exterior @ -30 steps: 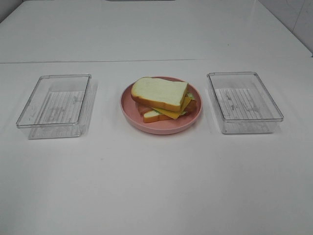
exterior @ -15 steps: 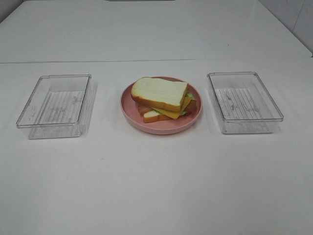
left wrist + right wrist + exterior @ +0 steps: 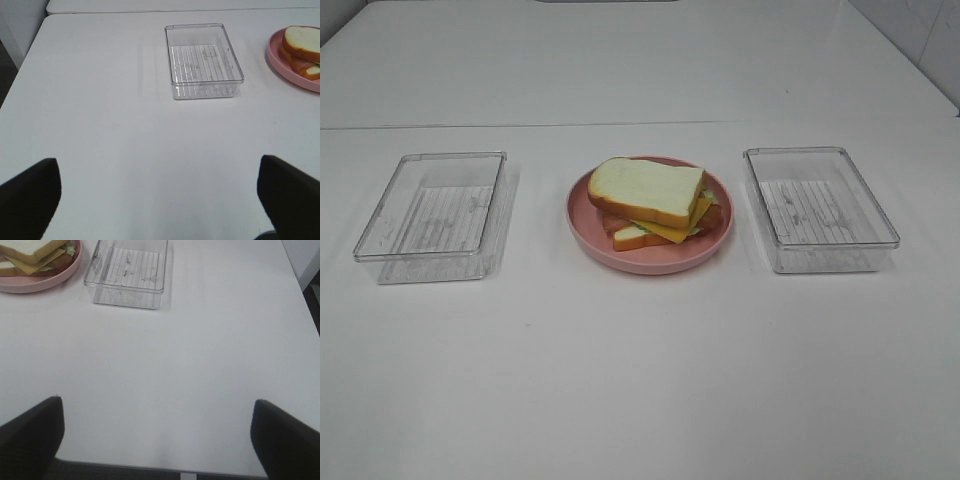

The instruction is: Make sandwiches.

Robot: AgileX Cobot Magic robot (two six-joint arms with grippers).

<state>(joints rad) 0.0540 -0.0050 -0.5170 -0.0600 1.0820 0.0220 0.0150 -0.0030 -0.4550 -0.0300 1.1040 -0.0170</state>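
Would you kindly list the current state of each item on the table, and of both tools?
Sandwich: stacked on the plate, top bread slice slightly skewed.
Pink plate: holds the sandwich.
Left tray: empty, upright.
Right tray: empty, upright.
Left tool: open, holding nothing.
Right tool: open, holding nothing.

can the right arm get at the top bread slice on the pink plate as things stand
Probably yes. The right gripper is open, holding nothing, over bare table. The top bread slice lies uncovered on the stack on the pink plate. The clear tray sits beside the plate and may need skirting.
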